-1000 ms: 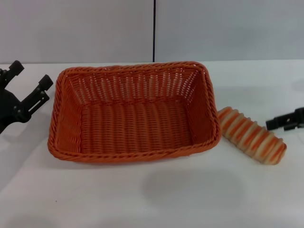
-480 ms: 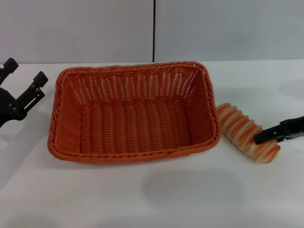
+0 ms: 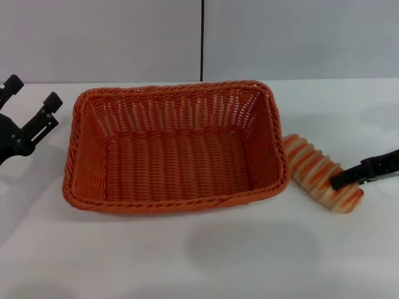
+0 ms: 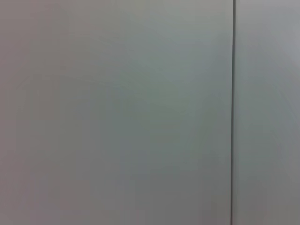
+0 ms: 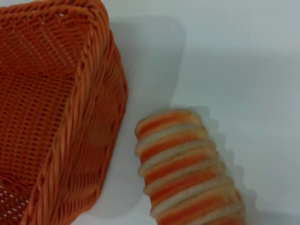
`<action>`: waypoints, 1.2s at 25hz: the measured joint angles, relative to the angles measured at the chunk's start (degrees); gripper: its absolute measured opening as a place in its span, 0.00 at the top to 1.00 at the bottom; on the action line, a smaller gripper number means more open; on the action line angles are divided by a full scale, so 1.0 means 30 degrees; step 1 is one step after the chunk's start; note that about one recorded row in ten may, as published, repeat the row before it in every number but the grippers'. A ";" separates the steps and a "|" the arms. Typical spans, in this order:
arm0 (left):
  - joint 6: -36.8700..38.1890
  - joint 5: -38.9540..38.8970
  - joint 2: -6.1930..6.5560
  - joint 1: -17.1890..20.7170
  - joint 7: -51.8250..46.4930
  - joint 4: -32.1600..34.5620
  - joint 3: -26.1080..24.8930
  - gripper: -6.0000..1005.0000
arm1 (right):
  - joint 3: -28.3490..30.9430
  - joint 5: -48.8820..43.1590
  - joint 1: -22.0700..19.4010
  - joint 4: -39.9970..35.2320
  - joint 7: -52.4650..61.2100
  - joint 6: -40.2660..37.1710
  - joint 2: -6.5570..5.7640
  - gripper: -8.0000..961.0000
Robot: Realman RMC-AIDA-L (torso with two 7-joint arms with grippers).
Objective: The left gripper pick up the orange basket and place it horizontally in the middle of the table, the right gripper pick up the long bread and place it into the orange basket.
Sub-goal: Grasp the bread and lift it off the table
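step: bread pickup | right end effector [image 3: 340, 181] at bread [image 3: 315, 172], grip unclear | left end effector [image 3: 30, 111] open, empty | next: lift into basket [image 3: 174, 149]

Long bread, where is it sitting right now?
In the head view the long bread lies on the table just off the orange basket on the robot's right, with the right tool at its near end.

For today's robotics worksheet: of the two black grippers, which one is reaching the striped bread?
The right gripper, overlapping the long bread beside the orange basket; the left gripper stands apart, open.
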 joint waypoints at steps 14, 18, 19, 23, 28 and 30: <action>-0.0087 -0.0008 0.0028 0.0046 0.0006 -0.0263 -0.0151 0.19 | 0.2030 0.1189 -0.0921 -0.5705 0.0373 -0.2390 0.0163 0.57; -0.0085 -0.0008 0.0030 0.0096 -0.0014 -0.0338 -0.0152 0.19 | 0.3564 0.1827 -0.0972 -0.8558 0.0510 -0.3613 0.0292 0.59; -0.0085 -0.0008 0.0030 0.0096 -0.0014 -0.0338 -0.0152 0.19 | 0.3564 0.1827 -0.0972 -0.8558 0.0510 -0.3613 0.0292 0.59; 0.0008 -0.0003 0.0010 0.0074 -0.0057 -0.0525 -0.0178 0.19 | 0.3992 0.2587 -0.0892 -0.9850 0.0760 -0.4188 0.0235 0.62; 0.0032 -0.0002 -0.0002 0.0048 -0.0137 -0.0555 -0.0180 0.19 | 0.3750 0.3397 -0.0552 -1.2156 0.1406 -0.5205 0.0308 0.66; 0.0063 -0.0002 -0.0002 0.0024 -0.0170 -0.0588 -0.0180 0.19 | 0.3591 0.3778 -0.0485 -1.2733 0.1583 -0.5450 0.0340 0.68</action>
